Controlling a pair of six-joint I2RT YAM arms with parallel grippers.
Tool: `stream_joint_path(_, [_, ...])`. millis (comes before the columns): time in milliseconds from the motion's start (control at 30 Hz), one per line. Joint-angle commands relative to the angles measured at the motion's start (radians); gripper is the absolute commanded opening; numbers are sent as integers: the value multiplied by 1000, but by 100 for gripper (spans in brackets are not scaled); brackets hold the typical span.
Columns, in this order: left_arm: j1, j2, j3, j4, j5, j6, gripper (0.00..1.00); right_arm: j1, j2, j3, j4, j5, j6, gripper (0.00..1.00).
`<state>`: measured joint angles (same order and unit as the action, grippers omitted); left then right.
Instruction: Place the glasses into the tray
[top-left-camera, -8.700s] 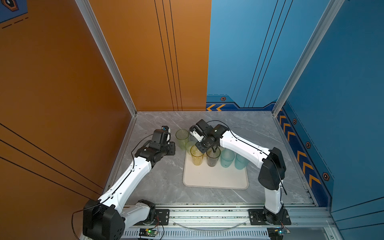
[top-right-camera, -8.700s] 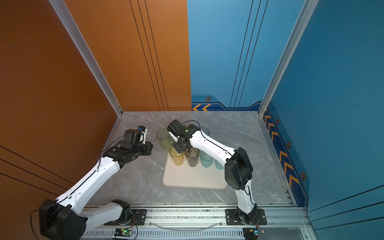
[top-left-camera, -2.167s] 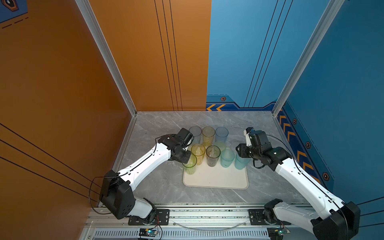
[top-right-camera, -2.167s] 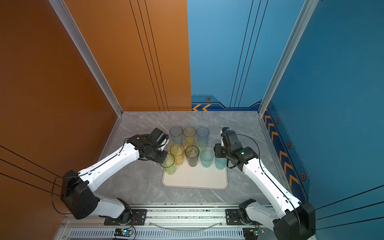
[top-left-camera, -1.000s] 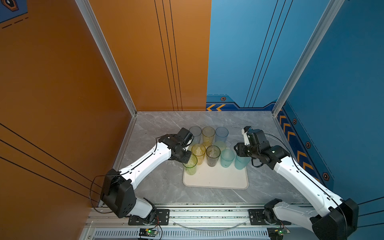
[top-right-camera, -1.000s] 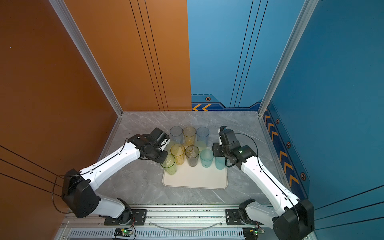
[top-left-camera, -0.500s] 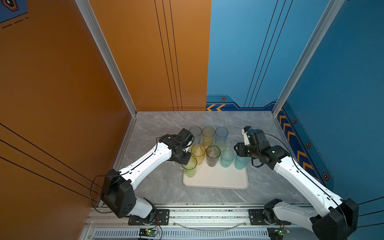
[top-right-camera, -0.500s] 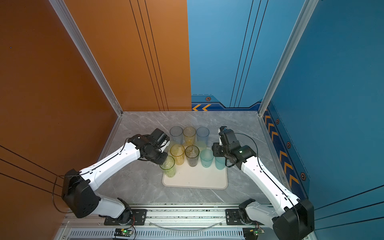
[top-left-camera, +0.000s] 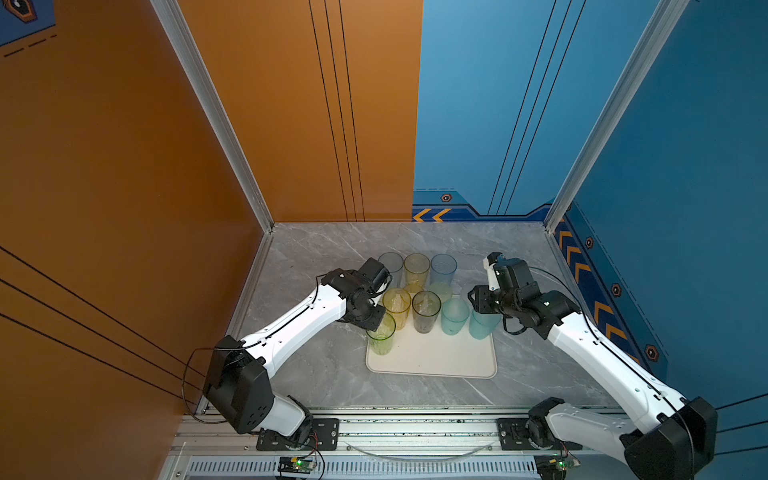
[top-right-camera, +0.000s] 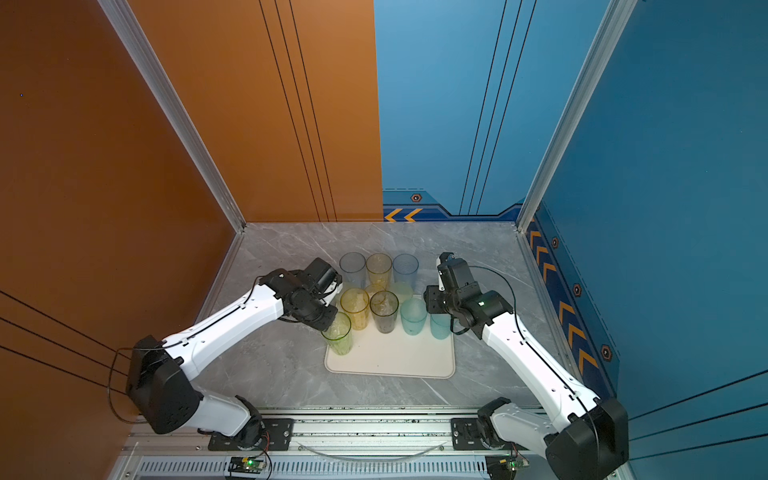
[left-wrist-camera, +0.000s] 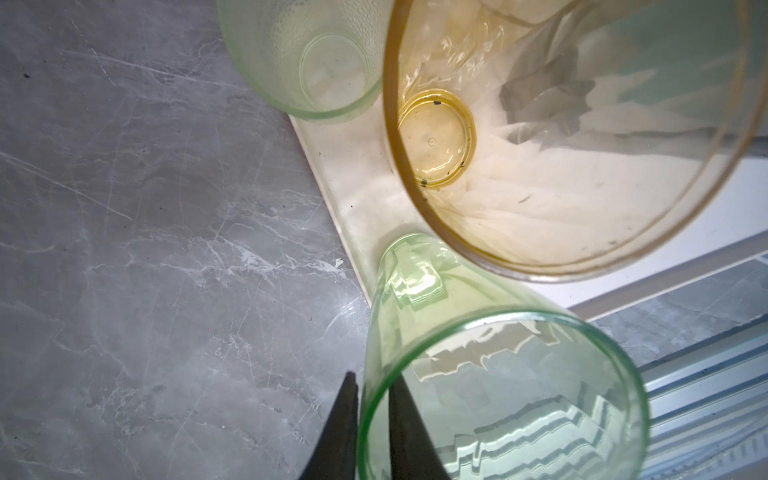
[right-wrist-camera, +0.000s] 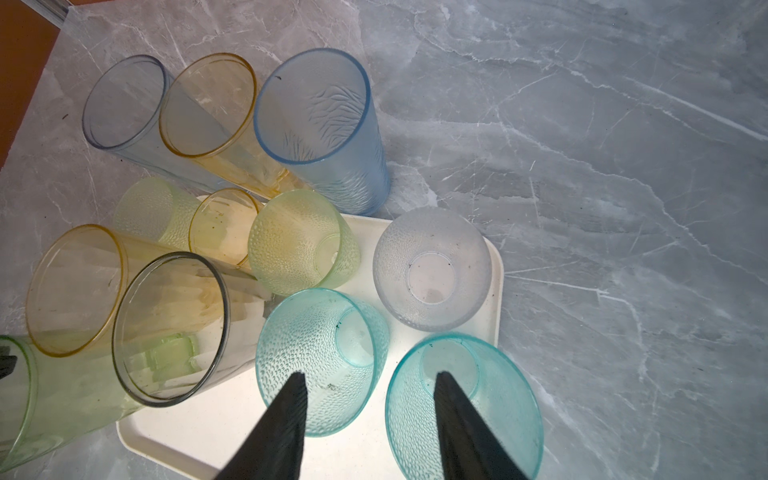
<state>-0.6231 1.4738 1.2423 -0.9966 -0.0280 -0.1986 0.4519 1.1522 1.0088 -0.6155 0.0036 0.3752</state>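
cream-white tray (top-left-camera: 432, 361) lies on the grey marble desk (top-left-camera: 316, 374). at the tray's 8 o'clock corner a tall green tumbler (top-left-camera: 381, 338) stands upright, just inside the rim. the left claw (left-wrist-camera: 372, 376) straddles that tumbler's lip, one finger outside the wall and one inside, set close together; whether they pinch the wall i cannot tell. behind it a row crosses the tray from 9 to 3 o'clock: a tall yellow tumbler (top-left-camera: 397, 307), a smoky grey tumbler (top-left-camera: 424, 311), a teal tumbler (top-left-camera: 454, 318) and a second teal tumbler (top-left-camera: 482, 328). the right claw (right-wrist-camera: 370, 376) hangs over the two teal ones, fingers spread wide, gripping nothing. farther back, by the tray's 12 o'clock edge, stand a short pale green tumbler (right-wrist-camera: 303, 241) and a short clear tumbler (right-wrist-camera: 432, 268). beyond the tray at 12 o'clock, on the desk itself, three tall ones stand side by side: a grey-blue tumbler (top-left-camera: 391, 266), a far yellow tumbler (top-left-camera: 416, 268) and a blue tumbler (top-left-camera: 443, 268).
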Motion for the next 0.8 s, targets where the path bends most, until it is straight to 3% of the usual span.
stream_joint_path(0, [-7, -4, 14, -32, 8, 12, 17, 7, 11, 15, 6, 15, 8, 49])
stream_joint_path(333, [-4, -30, 15, -42, -16, 11, 23, 8, 9, 18, 4, 15, 9, 49])
stream_joint_path(767, [2, -78, 16, -41, -42, 5, 24, 12, 14, 20, 4, 14, 10, 49])
